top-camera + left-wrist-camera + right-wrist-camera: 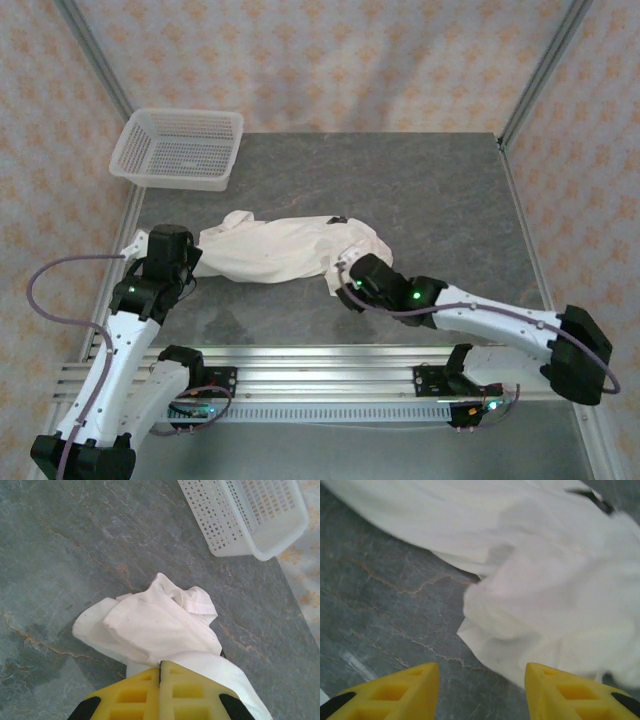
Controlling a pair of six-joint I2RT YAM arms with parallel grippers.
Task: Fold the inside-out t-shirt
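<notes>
My left fingers (142, 687) are pressed flat together, and my left gripper (190, 262) sits at the left end of the shirt (275, 250). Cloth bunches right against the tips, but I cannot tell if any of it is pinched between them. My right gripper (482, 667) has its fingers apart with nothing between them, only bare grey table (380, 605). The shirt's rumpled edge lies just ahead of my right-hand fingertip. From above, this gripper (345, 275) rests at the near right end of the shirt.

The shirt is a long, wrinkled cream bundle lying across the middle of the table (400, 190), running left to right between my two grippers. Through my left wrist camera, its folded layers (155, 625) spread out just beyond my fingertips. A small dark tag (338, 219) shows on its far edge, toward the right end.

Farther back, at the far left corner of the table, stands a white mesh basket (215, 182), well apart from the shirt.
</notes>
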